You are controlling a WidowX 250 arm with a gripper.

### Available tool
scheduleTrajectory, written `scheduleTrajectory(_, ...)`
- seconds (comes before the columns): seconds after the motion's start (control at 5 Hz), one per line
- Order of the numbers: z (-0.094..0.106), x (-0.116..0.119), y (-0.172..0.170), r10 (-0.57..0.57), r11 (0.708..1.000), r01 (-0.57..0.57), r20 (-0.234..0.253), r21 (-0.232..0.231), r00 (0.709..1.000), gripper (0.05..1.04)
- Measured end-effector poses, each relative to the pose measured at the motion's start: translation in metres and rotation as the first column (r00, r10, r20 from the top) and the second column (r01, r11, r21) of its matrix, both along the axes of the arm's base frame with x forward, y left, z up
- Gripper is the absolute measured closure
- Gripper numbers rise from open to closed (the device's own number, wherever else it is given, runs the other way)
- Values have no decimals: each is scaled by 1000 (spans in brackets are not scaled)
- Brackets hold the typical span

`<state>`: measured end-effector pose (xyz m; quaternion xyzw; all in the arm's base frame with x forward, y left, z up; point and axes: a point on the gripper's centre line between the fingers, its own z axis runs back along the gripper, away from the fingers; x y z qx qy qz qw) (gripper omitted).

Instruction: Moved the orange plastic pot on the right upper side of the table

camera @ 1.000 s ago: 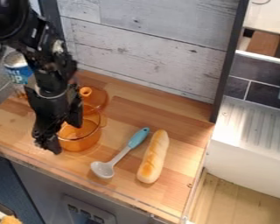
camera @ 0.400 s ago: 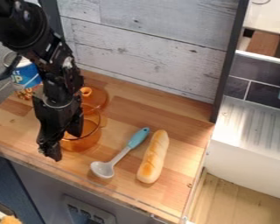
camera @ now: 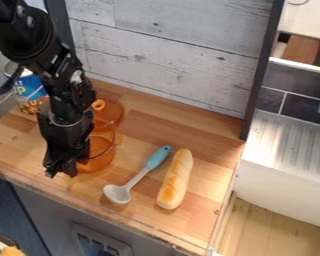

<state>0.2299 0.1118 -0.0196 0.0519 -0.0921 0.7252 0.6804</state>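
The black gripper (camera: 62,172) hangs over the left part of the table, at the near left side of the orange plastic pot. That see-through pot (camera: 101,156) stands upright on the wood, its left part hidden behind the gripper. Just behind it lies an orange transparent lid (camera: 112,113) with a ring-like knob, partly covered by the arm. Whether the gripper touches the pot's wall cannot be made out. The wooden table (camera: 206,135) extends to the right of the pot.
A spoon (camera: 137,177) with a blue handle and a bread loaf (camera: 175,179) lie right of the pot. At the back left stands a can (camera: 30,92). A plank wall (camera: 169,55) borders the back, and a dark post (camera: 261,75) rises at the back right.
The upper arm has swung right and more of the can shows. The gripper first dipped slightly toward the front, then rose a little and turned beside the pot. The pot looks unmoved.
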Motion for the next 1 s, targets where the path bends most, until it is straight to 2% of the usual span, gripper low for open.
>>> scheduleTrajectory(0.2,-1,-1,1,1,1000,-1,2,8,1000,937)
scheduleTrajectory(0.4,-1,-2,3,-37,999,37,8,28,999,1000)
scheduleTrajectory(0.6,4,-6,7,-31,999,30,20,29,999,1000)
scheduleTrajectory(0.8,24,1,7,-94,995,90,87,45,992,1000)
scheduleTrajectory(1.0,45,7,4,-210,977,205,112,52,971,1000)
